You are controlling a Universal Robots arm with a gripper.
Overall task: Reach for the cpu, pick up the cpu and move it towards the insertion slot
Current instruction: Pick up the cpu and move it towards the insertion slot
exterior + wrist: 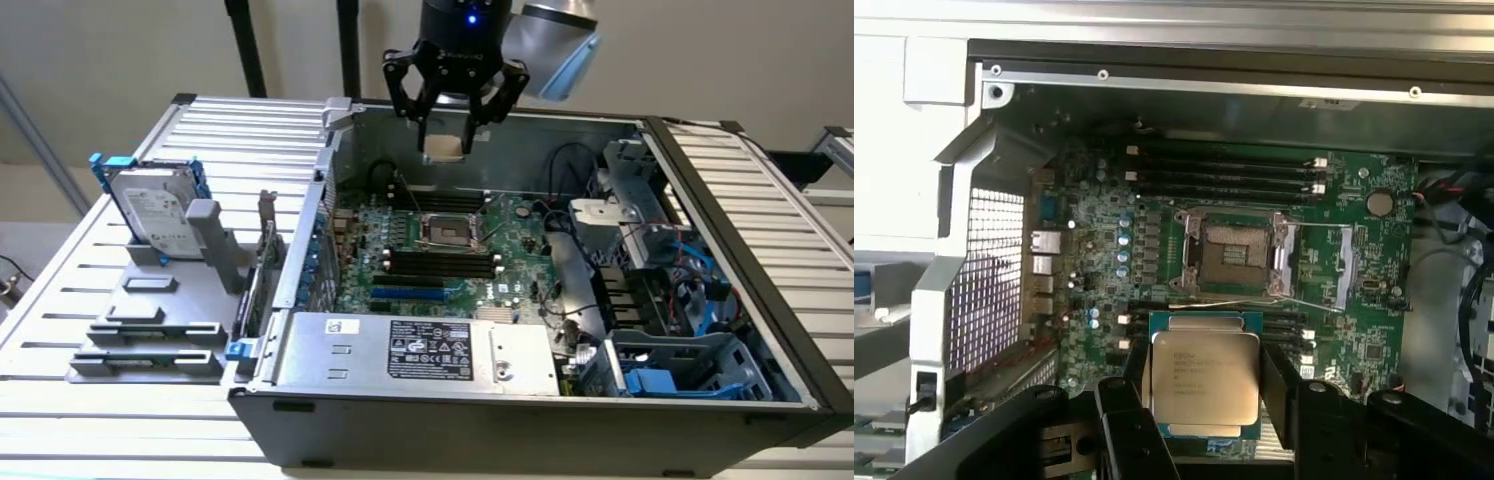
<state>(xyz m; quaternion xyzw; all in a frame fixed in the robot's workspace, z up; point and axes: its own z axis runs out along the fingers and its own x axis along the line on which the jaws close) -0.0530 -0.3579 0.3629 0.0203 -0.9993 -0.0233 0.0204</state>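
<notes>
End effector [451, 128] gripping cpu [1205, 377], lid print unreadable, above insertion slot [1239, 254]

The robot arm reaches down from above the open computer case [534, 300], its silver-grey wrist joint angled toward the exterior view's right and a blue light glowing on the black wrist housing. The black gripper [449, 140] hangs over the case's motherboard, fingers pointing straight down, above the level of the case's rim. Its fingers [1124, 420] are closed on the cpu [1205, 378], which they carry flat between them, clear of the case floor, silvery top facing the wrist.
</notes>
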